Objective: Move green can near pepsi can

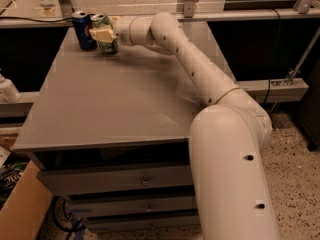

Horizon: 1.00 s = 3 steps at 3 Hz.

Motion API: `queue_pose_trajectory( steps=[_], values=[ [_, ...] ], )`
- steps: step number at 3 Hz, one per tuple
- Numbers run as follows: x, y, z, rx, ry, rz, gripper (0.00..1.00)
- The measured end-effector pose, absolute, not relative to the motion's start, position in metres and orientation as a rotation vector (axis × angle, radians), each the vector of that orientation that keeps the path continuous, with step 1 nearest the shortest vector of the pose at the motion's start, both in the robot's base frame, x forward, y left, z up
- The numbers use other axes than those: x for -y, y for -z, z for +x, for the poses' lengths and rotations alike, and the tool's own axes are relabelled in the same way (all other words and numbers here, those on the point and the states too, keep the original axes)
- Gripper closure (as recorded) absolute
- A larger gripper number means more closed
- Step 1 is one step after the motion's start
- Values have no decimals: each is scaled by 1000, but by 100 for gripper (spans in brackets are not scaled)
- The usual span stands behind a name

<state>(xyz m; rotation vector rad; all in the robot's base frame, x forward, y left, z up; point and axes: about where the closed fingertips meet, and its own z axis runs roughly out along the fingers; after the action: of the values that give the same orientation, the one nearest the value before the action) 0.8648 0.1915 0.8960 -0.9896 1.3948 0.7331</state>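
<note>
The green can stands at the far left of the grey table, tilted slightly. My gripper reaches across the table from the right and is opening around the green can. The pepsi can, dark blue with a silver top, stands upright just left of the green can, almost touching it. The gripper's fingers hide the middle of the green can.
The white arm spans the table's right half. A glass or rail barrier runs behind the table. A cardboard box sits on the floor at the lower left. Drawers are below the tabletop.
</note>
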Motion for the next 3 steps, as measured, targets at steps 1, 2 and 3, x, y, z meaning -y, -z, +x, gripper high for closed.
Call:
queue_pose_trajectory(
  steps=[1,2,3],
  values=[
    [-189,-892,866,-1418,-729,-990,59],
    [-184,-889,866,-1434,-724,-989,36],
    [-180,-885,865,-1451,-722,-987,14]
  ],
)
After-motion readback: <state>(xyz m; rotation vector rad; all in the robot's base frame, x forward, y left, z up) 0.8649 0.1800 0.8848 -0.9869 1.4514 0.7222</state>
